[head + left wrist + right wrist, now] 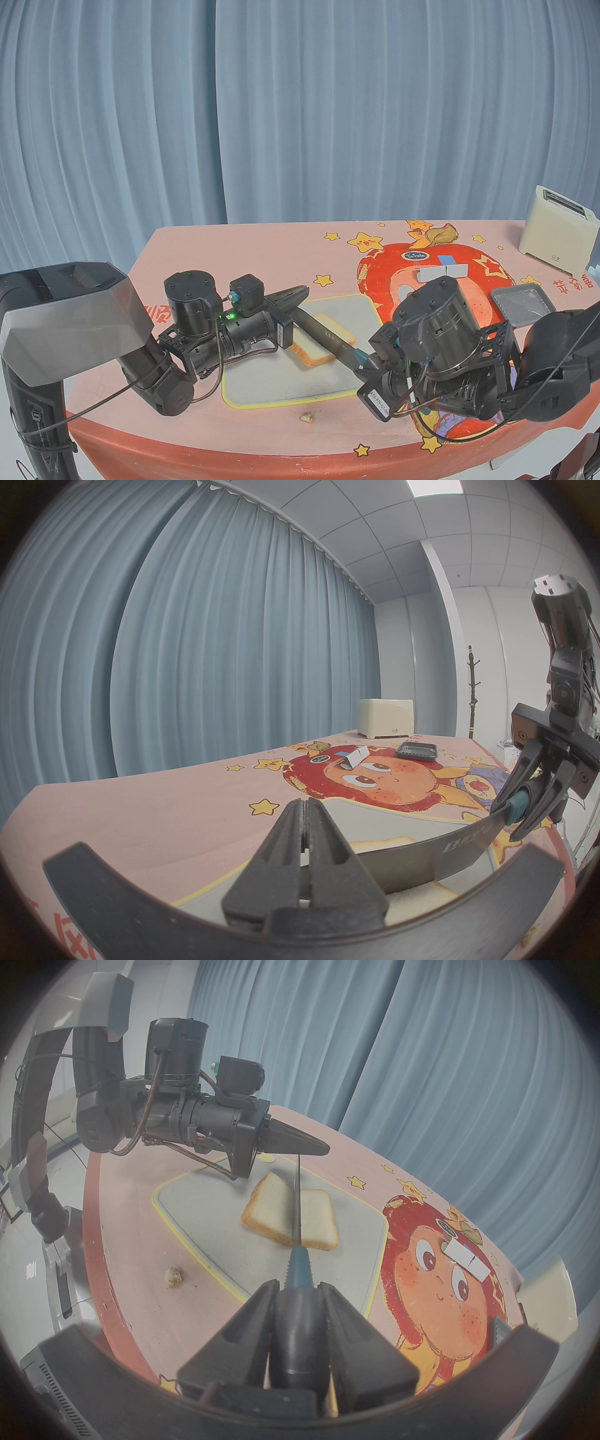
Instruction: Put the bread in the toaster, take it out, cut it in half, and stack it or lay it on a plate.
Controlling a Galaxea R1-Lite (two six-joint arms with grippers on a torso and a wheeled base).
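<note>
Left gripper: fingers pressed together, holding nothing, low over the board beside the knife's tip.
Board: near the table's front edge, with a crumb between them.
Bread: on the board, right of its middle.
Knife: blade on edge across the bread's middle.
Right gripper: clenched on the knife handle.
Plate: well right of the board.
Toaster: far right corner.

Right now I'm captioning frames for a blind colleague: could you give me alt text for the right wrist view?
The right gripper grips a knife whose blade lies across the middle of a bread slice on a cutting board. The shut left gripper sits just beyond the bread.
</note>
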